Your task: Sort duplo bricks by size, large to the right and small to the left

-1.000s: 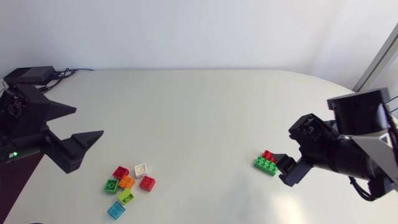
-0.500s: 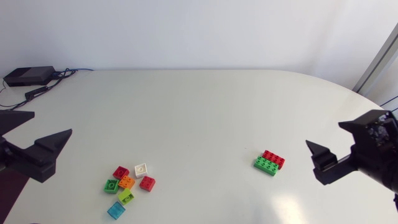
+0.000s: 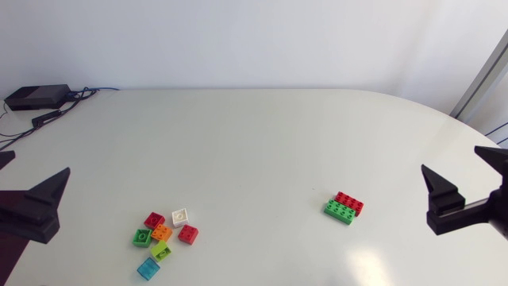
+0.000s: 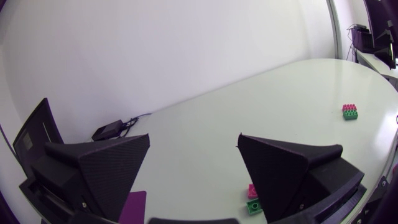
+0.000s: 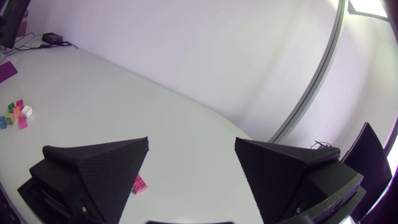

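Several small duplo bricks (image 3: 163, 238) in red, white, orange, green and cyan lie clustered at the table's front left. A large green brick (image 3: 339, 211) lies against a large red brick (image 3: 349, 202) at the front right. My left gripper (image 3: 40, 163) hangs open at the left edge, well clear of the small cluster. At the right edge my right gripper (image 3: 449, 157) is open too, apart from the large pair. The left wrist view shows its open gripper (image 4: 193, 149) with two small bricks (image 4: 252, 200) by one finger. In the right wrist view a red brick (image 5: 138, 184) peeks from behind a finger of the open gripper (image 5: 193, 149).
A black box (image 3: 36, 97) with cables sits at the table's back left corner. The large pair (image 4: 349, 112) shows far ahead in the left wrist view, and the small cluster (image 5: 15, 115) shows far off in the right wrist view.
Both arms have drawn back to the side edges. My right gripper has left the large red and green bricks, which stay side by side. The small cluster has not moved.
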